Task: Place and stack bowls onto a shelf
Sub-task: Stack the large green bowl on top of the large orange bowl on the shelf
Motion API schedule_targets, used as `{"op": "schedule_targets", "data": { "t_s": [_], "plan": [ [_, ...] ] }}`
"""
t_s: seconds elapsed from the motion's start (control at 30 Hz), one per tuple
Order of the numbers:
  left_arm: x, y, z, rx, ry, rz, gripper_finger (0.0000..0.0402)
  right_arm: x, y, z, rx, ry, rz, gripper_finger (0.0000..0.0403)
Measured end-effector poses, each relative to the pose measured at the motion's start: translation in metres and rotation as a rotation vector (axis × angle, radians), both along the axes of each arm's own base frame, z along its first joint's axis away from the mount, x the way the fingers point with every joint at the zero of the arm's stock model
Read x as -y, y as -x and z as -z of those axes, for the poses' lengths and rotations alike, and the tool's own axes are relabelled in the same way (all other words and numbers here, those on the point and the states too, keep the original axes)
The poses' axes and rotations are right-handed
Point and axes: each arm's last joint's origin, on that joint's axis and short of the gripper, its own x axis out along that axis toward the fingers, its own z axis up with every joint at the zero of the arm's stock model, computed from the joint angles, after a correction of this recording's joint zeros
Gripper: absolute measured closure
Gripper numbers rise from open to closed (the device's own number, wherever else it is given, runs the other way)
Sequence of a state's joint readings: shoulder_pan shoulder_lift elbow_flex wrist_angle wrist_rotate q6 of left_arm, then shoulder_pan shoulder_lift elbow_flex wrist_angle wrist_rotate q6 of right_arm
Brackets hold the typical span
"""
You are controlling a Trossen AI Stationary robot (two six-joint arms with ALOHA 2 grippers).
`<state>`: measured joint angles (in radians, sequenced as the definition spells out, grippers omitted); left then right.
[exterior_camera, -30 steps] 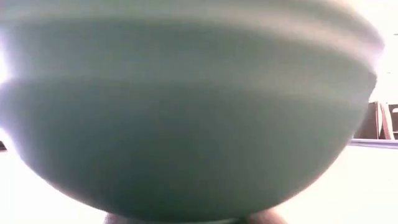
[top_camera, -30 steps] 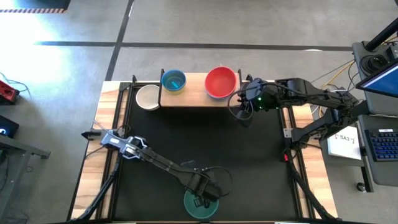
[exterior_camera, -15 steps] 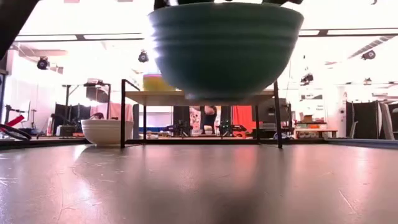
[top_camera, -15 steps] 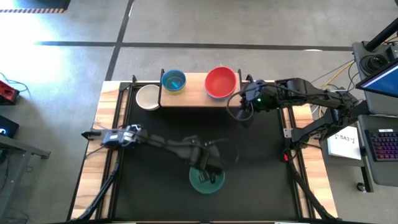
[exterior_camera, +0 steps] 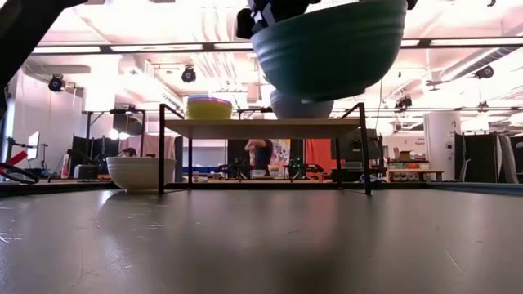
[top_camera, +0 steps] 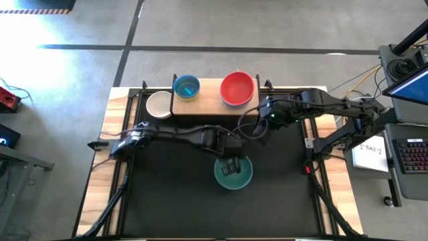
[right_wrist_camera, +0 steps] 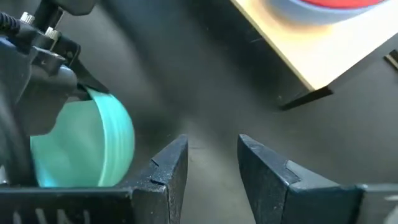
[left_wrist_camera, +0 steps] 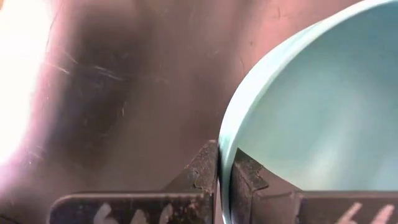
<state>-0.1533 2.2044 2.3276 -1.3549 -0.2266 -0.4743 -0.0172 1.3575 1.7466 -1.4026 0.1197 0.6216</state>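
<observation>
Hanging above the black table [top_camera: 167, 201], the teal bowl [top_camera: 234, 173] is pinched by its rim in my left gripper [top_camera: 231, 165], fingers clamped on either side of the wall. It sits well short of the wooden shelf [top_camera: 208, 100], which carries a blue bowl [top_camera: 186, 87] and a red bowl [top_camera: 237, 88]. A white bowl [top_camera: 159, 104] rests beside the shelf. My right gripper [top_camera: 257, 124] waits near the shelf's corner, fingers parted and empty. Behind is a bright workshop

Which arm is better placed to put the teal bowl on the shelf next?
The left. Its gripper is shut on the teal bowl's rim, held above the table. The right gripper is open and empty beside the shelf.
</observation>
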Motion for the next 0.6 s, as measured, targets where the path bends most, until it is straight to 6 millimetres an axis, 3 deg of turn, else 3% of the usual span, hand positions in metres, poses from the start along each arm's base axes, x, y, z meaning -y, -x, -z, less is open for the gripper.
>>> {"op": "schedule_targets", "data": {
  "t_s": [0.37, 0.6],
  "plan": [
    [-0.017, -0.003, -0.006, 0.032, -0.168, 0.047, 0.0401, -0.027, -0.013, 0.013, -0.063, -0.027, -0.037, 0.0275],
    [-0.022, -0.009, -0.010, 0.092, -0.197, 0.062, 0.0401, -0.051, -0.012, 0.015, -0.084, -0.001, -0.130, 0.0275]
  ]
}}
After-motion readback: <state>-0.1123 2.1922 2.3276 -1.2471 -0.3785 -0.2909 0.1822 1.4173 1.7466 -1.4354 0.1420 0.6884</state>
